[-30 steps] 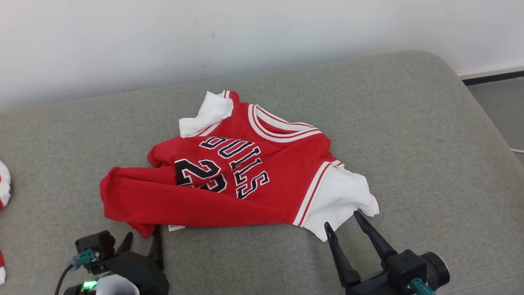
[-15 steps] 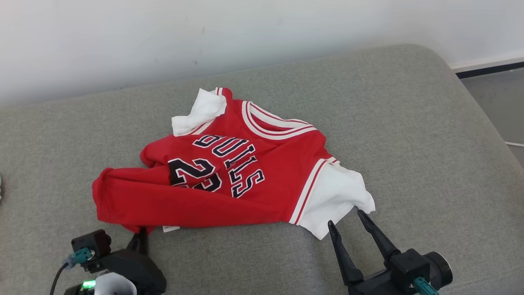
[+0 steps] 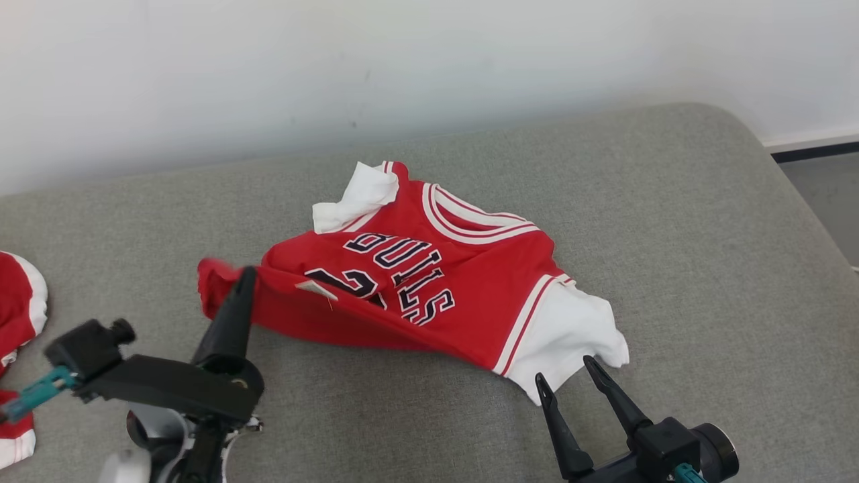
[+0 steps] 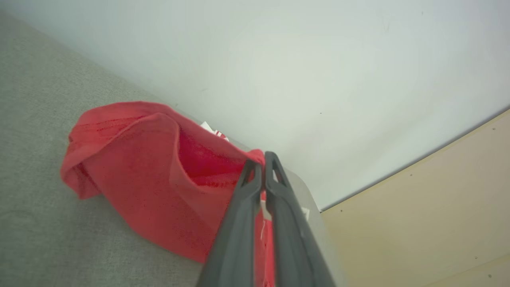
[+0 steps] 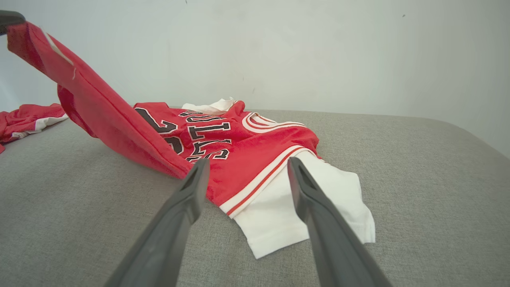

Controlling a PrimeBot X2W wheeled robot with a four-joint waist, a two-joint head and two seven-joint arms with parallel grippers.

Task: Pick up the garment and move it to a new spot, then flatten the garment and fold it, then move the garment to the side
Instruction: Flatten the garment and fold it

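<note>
Status at this moment: one side pinched, one side free

You face a plain white wall [image 3: 402, 67] behind a broad grey fabric-covered cushion [image 3: 704, 255] with a rounded far-right corner. Near the middle of that cushion lies the garment, a red basketball jersey [image 3: 470, 282] with white short sleeves, red-and-white striped trim at the neck and armholes, and dark lettering and numerals edged in white. Most of it rests on the cushion with the neck toward the wall. Its left end is up off the surface, drawn into a peak. At the far left edge of your head view a second crumpled red-and-white garment [image 3: 17, 302] lies on the same cushion, well apart from the jersey.

Your left gripper [image 3: 246, 274], with its two long dark fingers, has its jaws pressed together on the red cloth at that raised left end. Your left wrist view shows the fabric caught between the tips and hanging from them in a loose fold.

Your right gripper [image 3: 565, 372] holds nothing. Its jaws stand wide apart, low over the cushion, with the tips at the edge of the nearer white sleeve [image 3: 570, 329]; whether they touch it you cannot tell.

You can see a small white label [image 3: 317, 289] on the upturned red hem, just right of the left gripper.
</note>
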